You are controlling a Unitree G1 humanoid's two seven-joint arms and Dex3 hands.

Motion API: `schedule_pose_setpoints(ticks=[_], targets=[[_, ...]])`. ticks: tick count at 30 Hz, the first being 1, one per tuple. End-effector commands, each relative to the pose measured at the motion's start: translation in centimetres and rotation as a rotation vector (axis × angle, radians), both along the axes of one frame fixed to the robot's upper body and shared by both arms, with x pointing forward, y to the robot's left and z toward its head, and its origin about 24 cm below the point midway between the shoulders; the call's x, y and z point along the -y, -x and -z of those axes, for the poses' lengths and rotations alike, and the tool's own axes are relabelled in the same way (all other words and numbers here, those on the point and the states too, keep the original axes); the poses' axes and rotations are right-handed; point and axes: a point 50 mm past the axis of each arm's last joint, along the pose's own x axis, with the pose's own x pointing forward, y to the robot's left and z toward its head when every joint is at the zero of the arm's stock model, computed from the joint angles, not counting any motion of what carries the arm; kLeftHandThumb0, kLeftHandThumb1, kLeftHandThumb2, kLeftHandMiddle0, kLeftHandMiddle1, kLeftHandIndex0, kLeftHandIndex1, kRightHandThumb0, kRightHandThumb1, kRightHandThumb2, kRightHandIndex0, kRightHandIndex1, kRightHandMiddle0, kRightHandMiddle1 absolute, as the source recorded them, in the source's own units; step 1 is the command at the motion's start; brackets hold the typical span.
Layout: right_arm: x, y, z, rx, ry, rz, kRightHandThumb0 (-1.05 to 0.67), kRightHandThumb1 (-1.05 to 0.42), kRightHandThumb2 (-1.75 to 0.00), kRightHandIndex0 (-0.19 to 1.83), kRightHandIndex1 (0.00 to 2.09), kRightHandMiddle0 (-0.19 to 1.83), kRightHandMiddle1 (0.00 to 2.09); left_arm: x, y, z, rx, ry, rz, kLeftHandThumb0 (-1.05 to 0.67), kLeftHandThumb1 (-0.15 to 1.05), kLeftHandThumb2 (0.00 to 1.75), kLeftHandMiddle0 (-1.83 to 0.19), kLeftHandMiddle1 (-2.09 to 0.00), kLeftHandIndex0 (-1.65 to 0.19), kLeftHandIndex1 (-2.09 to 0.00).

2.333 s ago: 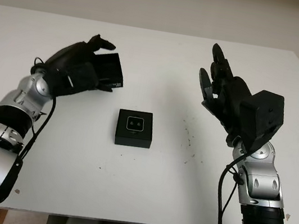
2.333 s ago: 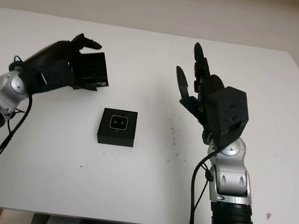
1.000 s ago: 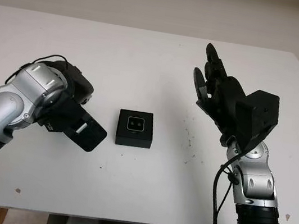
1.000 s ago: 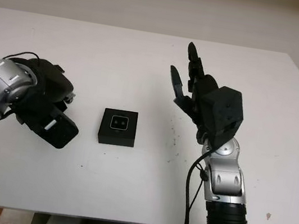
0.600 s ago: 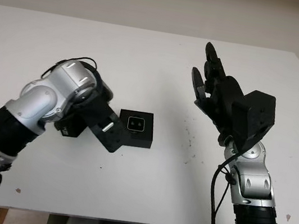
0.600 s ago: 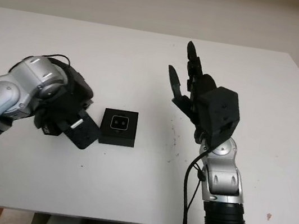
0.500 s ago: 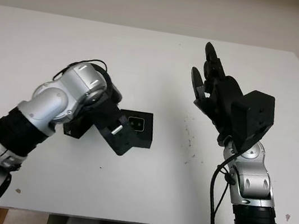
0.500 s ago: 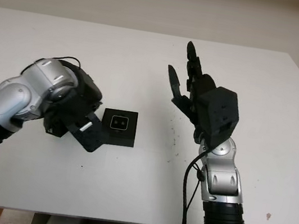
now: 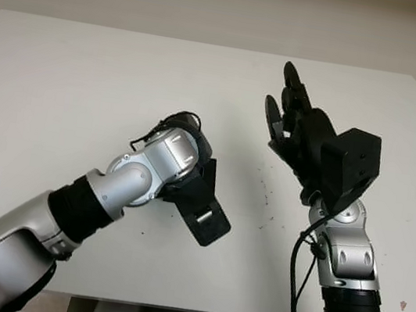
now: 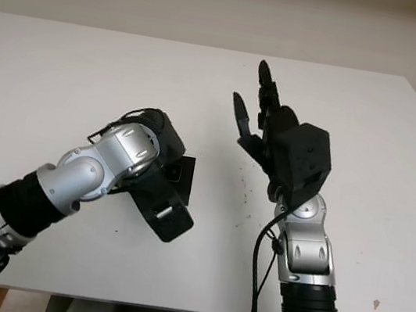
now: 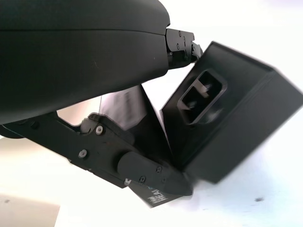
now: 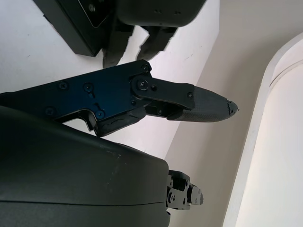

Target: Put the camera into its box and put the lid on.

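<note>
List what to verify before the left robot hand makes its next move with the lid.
1. Camera seated in the box: ok, it sits in the recess in the box's top.
2. Lid gripped by the left robot hand: not ok, its fingers are opening.
3. Lid squared over the box: not ok, it is tilted beside the box and the box's top is uncovered.
4. Right robot hand out of the way: ok, open and raised above the table, to the right of the box.
5. Box flat on the table: cannot tell, the left arm covers most of it.
</note>
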Motion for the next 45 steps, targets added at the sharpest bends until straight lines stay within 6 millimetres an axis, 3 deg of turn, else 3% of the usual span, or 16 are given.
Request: schedule_pose_setpoints(ticks=[1, 5, 22, 28, 32, 34, 38, 43, 45], targets=[[-0.3, 0.1, -0.3, 0.021, -0.014, -0.008, -0.73, -1.05, -0.58, -0.13, 0.06, -0.10, 0.06, 1.6, 1.0, 1.2, -0.034, 0.063, 0.054, -0.54, 1.05, 0.30, -0.10, -0.04, 0.08, -0.05], [-0.3, 0.2, -0.3, 0.020, -0.013, -0.010, -0.73, -1.05, -0.58, -0.14, 0.06, -0.10, 0.06, 2.5, 1.1, 1.3, -0.068, 0.191, 0.048, -0.58, 1.05, 0.42, -0.05, -0.03, 0.10, -0.05], [0.1, 0.1, -0.2, 0.032, -0.024, -0.008, -0.69, -1.05, -0.59, -0.14, 0.06, -0.12, 0.05, 5.1, 1.0, 1.4, 0.024, 0.503, 0.181, -0.59, 1.05, 0.30, -0.11, -0.07, -0.04, -0.11], [1.2, 0.0, -0.9, 0.061, -0.025, 0.024, -0.69, -1.05, -0.61, -0.15, 0.05, -0.13, 0.05, 5.0, 1.1, 0.4, -0.004, 0.738, 0.199, -0.53, 1.05, 0.26, -0.03, -0.03, -0.02, -0.10], [1.6, -0.1, -1.4, 0.095, -0.085, 0.031, -0.67, -1.05, -0.63, -0.15, 0.05, -0.14, 0.04, 3.6, 1.2, -2.1, -0.076, 0.947, 0.262, -0.48, 1.05, 0.18, -0.13, -0.08, -0.17, -0.18], [1.8, -0.2, -1.6, 0.102, -0.089, 0.031, -0.67, -1.05, -0.65, -0.15, 0.05, -0.15, 0.04, 1.8, 1.2, -4.1, -0.163, 1.150, 0.281, -0.45, 1.04, 0.13, -0.25, -0.13, -0.23, -0.22], [2.0, -0.3, -1.5, 0.094, -0.099, 0.023, -0.66, -1.05, -0.67, -0.17, 0.04, -0.18, 0.03, -1.0, 1.2, -6.2, -0.265, 1.383, 0.332, -0.47, 1.05, 0.08, -0.38, -0.16, -0.27, -0.24], [1.9, -0.5, -1.0, 0.067, -0.117, 0.019, -0.66, -1.05, -0.66, -0.17, 0.04, -0.19, 0.03, -4.4, 1.0, -8.2, -0.357, 1.556, 0.374, -0.60, 1.02, 0.05, -0.33, -0.09, -0.23, -0.20], [1.9, -0.6, -0.8, 0.058, -0.120, 0.016, -0.65, -1.05, -0.66, -0.18, 0.04, -0.18, 0.04, -5.6, 0.8, -8.9, -0.410, 1.603, 0.360, -0.73, 1.02, 0.05, -0.20, -0.03, -0.11, -0.13]])
